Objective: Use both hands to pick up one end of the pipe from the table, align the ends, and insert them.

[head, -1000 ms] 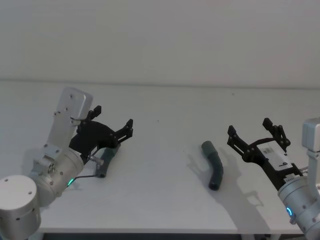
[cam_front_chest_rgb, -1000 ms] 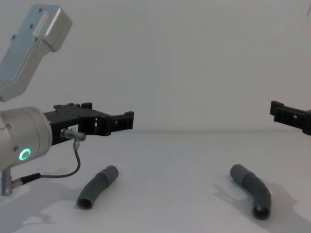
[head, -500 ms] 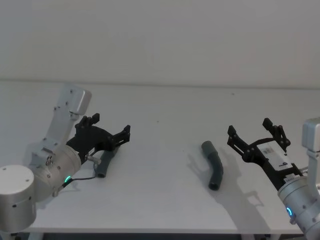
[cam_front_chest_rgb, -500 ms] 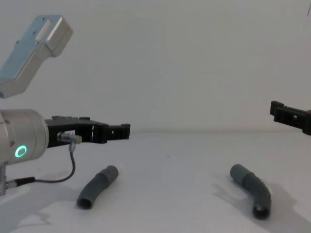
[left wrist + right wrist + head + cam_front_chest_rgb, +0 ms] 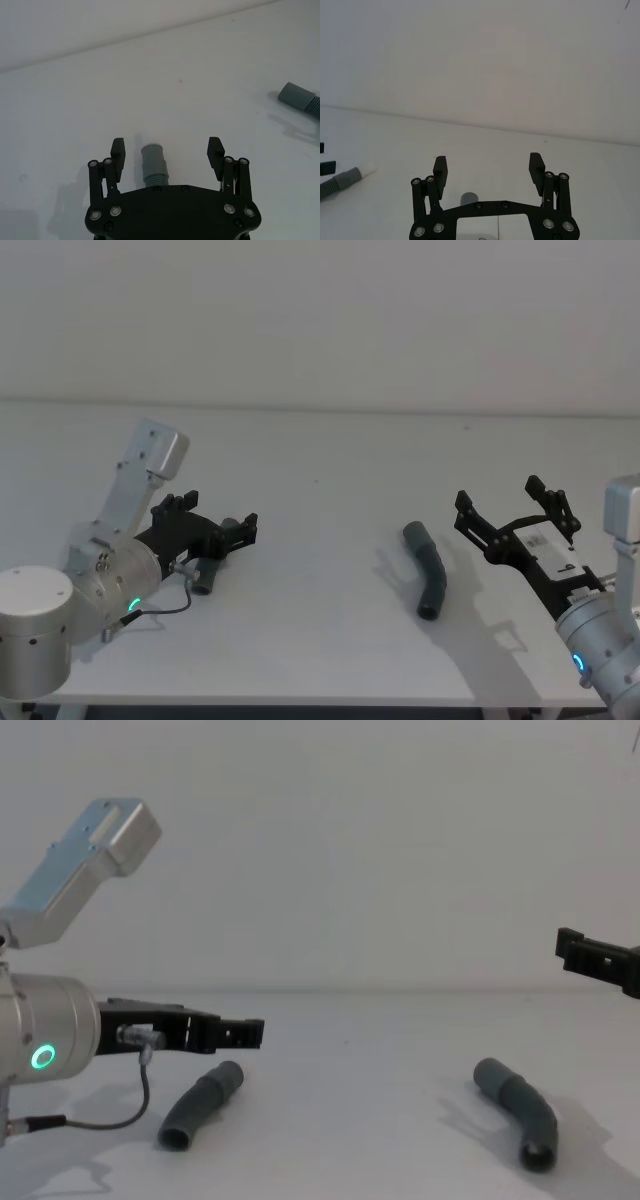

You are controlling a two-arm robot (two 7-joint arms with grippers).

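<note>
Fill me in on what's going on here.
The left gripper hangs low over the left pipe piece. It is open, with a finger on either side of one end cuff, and is not yet gripping. The right gripper hovers open near the right pipe piece, higher up. Both pieces lie apart on the table, unjoined.

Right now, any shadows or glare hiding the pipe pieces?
Head view: soft shadow beside the right pipe piece, outline clear; right gripper hovers nearby. Chest view: faint shadows, left pipe piece readable below the left gripper. Left wrist view: even light, no glare.
</note>
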